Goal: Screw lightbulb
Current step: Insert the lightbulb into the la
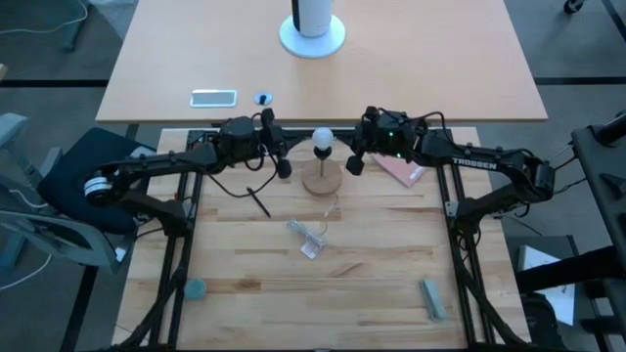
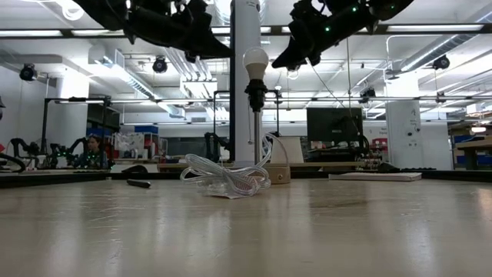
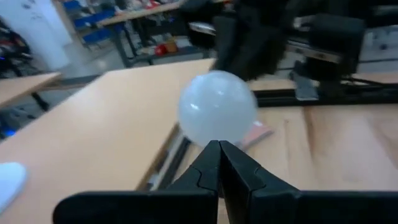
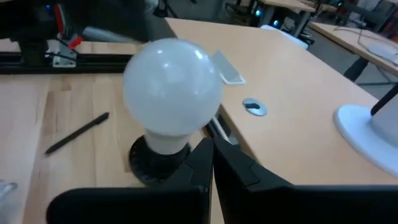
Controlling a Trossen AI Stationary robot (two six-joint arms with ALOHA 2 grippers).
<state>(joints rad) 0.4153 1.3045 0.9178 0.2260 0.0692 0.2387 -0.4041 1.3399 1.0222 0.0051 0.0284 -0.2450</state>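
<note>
The lightbulb (image 1: 322, 139) is seen seated upright in a black socket (image 4: 152, 163), which stands on a round wooden base (image 1: 322, 180) near the far edge of the tabletop (image 1: 372, 274). In the low view the white globe (image 2: 255, 58) is shown at the top of the dark socket stem, clear of both arms.

The left tool (image 1: 284, 168) is held just beside the bulb on its left, not touching it; in the left wrist view its two fingers (image 3: 205, 173) are pressed together with nothing between them. The right tool (image 1: 356, 163) is placed just beside the bulb on the right, also apart from it, and its fingers (image 4: 200, 163) are likewise pressed together on nothing.

A black pen (image 1: 258, 201) is lying left of the wooden base. A clear plastic packet (image 1: 307, 238) with a thin wire is found nearer the middle of the tabletop. A pink flat object (image 1: 399, 170) is seen under the right arm.
</note>
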